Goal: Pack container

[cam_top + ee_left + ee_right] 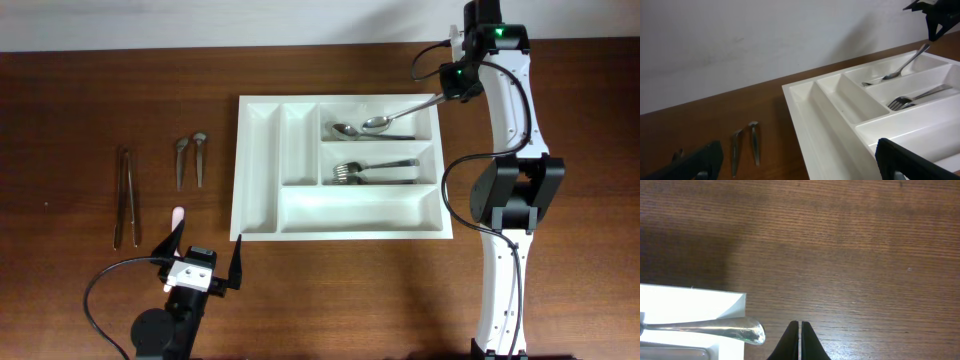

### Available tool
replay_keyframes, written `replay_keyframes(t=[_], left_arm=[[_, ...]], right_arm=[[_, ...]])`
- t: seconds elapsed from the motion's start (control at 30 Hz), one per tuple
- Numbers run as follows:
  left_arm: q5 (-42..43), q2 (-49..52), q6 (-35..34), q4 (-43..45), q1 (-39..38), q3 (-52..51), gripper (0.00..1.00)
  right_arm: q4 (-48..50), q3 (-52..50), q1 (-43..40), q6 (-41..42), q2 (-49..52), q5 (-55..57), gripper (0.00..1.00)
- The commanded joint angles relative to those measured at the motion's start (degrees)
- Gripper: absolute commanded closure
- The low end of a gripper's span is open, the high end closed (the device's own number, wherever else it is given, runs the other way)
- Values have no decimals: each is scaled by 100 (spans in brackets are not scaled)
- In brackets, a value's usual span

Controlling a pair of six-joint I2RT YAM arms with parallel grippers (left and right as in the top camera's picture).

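The white container (pixel 237 200) lies at the table's middle; it also shows in the left wrist view (pixel 800 100) and the right wrist view (pixel 690 302). Its far crosswise compartment holds spoons. One spoon (pixel 400 115) leans with its handle end (pixel 747 330) over the tray's right rim; it also shows in the left wrist view (pixel 905 65). Forks (pixel 375 172) lie in the middle compartment. My right gripper (pixel 799 340) is shut and empty, just beside that handle end, off the tray's far right corner (pixel 447 92). My left gripper (pixel 205 248) is open and empty near the tray's front left corner (pixel 800 167).
Two small spoons (pixel 190 160) lie left of the tray, also in the left wrist view (pixel 745 142). Metal tongs (pixel 125 195) lie further left. A small pale pink piece (pixel 178 214) lies just ahead of my left gripper.
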Motion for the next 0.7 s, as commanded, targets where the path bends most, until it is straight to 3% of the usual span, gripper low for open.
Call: replay_keyframes(t=[0.0, 0.67], left_arm=[[0, -44, -28, -28, -22, -20, 1], [0, -44, -28, -28, -22, -20, 1]], right_arm=[[-15, -35, 4, 24, 17, -120, 96], [-219, -35, 7, -42, 22, -315, 96]])
